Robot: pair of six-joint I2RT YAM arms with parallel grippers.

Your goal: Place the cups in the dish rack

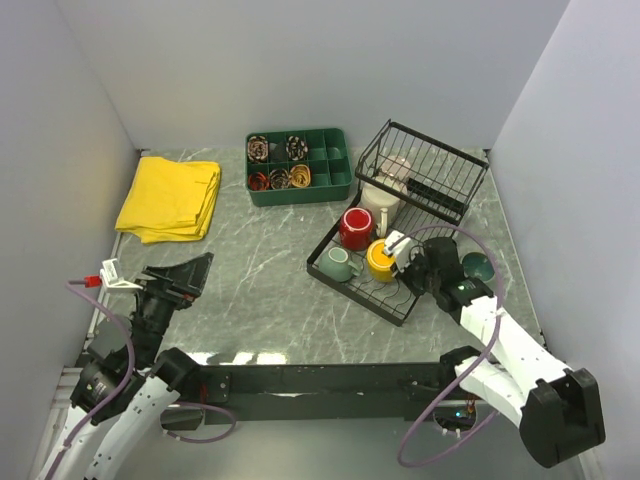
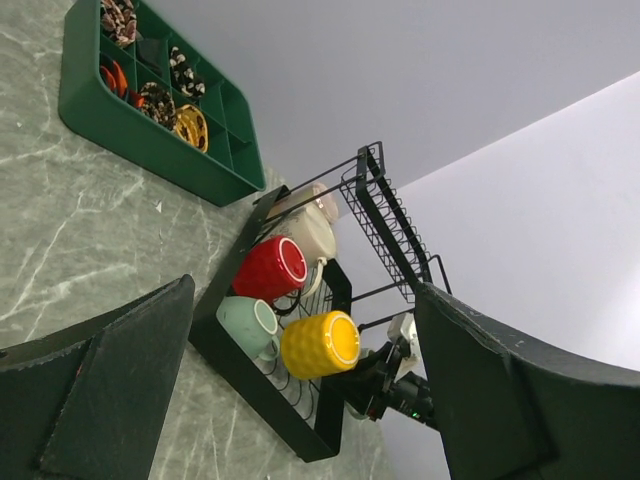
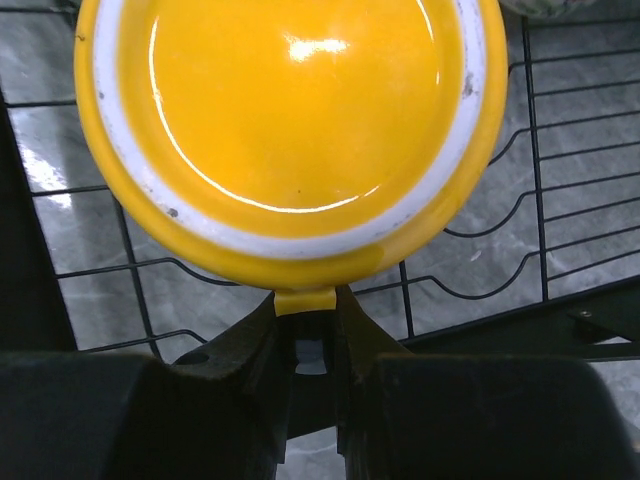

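Note:
My right gripper (image 1: 405, 262) is shut on the handle of the yellow mug (image 3: 290, 130), its fingers (image 3: 250, 345) on either side. The mug (image 1: 381, 260) is tipped with its base toward the wrist, over the base wires of the black dish rack (image 1: 365, 298). The red mug (image 1: 354, 228) and small light teal mug (image 1: 337, 264) sit on the base. The cream mug (image 1: 383, 200) and beige-pink mug (image 1: 400, 168) are under the raised tier. The larger teal mug (image 1: 477, 266) stands on the table right of the rack. My left gripper (image 1: 190, 270) is open and empty at the near left.
A green compartmented tray (image 1: 300, 165) with small items stands behind and left of the rack. A folded yellow cloth (image 1: 170, 198) lies at the far left. Walls close the table in on three sides.

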